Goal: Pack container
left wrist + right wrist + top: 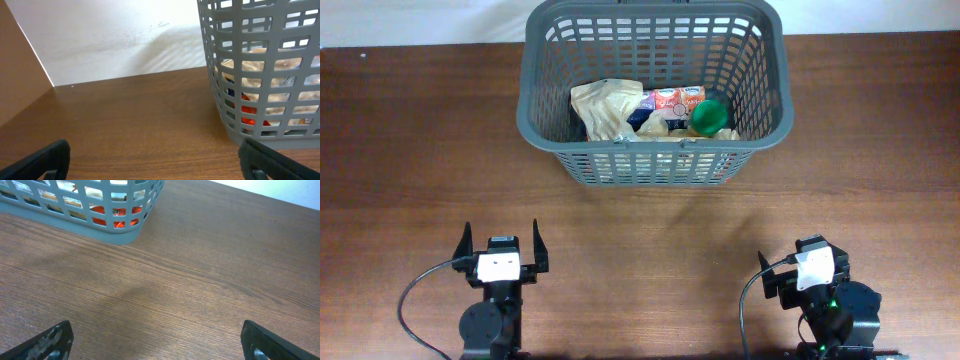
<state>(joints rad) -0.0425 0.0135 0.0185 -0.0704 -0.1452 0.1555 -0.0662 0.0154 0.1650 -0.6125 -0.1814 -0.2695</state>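
The dark grey slotted basket (545, 60) stands at the far middle of the table. Inside lie a crinkled beige pouch (605, 105), a pink-and-white packet (672, 98), a green round item (709, 117) and some darker items beneath. The basket also shows in the left wrist view (260, 75) and the right wrist view (75, 215). My left gripper (502, 248) is open and empty near the front left edge. My right gripper (800, 268) is open and empty near the front right edge. Both are well apart from the basket.
The brown wooden table (420, 150) meets a white wall (110, 35) at the far edge. Black cables (410, 300) run beside both arm bases at the front.
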